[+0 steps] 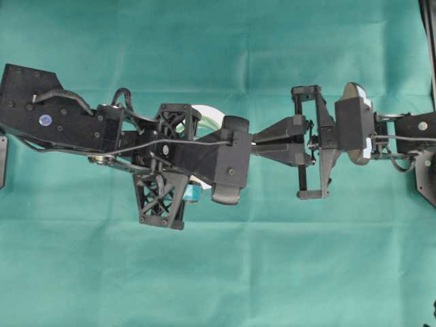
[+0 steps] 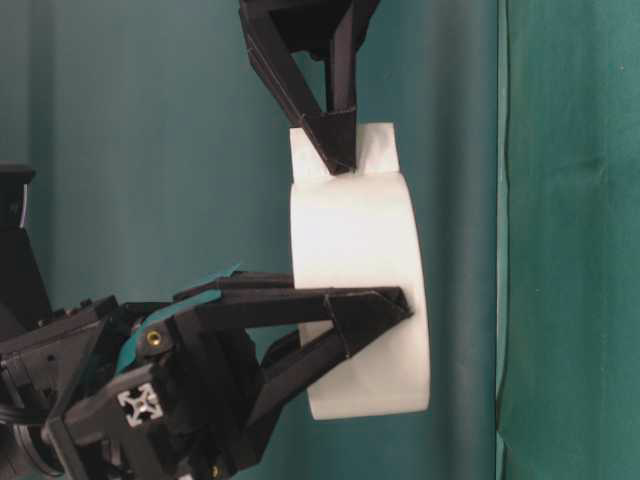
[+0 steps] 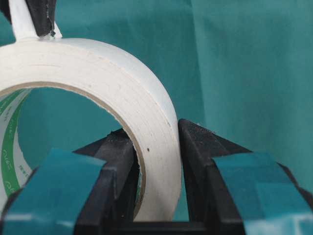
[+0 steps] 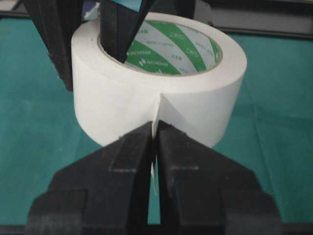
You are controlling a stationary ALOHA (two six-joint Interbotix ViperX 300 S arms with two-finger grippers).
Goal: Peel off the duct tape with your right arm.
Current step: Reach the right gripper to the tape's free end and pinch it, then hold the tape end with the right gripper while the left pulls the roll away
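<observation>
Duct tape held off the table, left gripper clamped across its wall; right gripper closed on the loose tab; peeling itself not yet begun.

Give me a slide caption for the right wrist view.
Right claw shut on the tape roll's loose tab, left claw gripping the roll's wall.

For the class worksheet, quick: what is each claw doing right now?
Left claw: closed on the duct tape roll's wall.
Right claw: closed on the tape's loose tab.
</observation>
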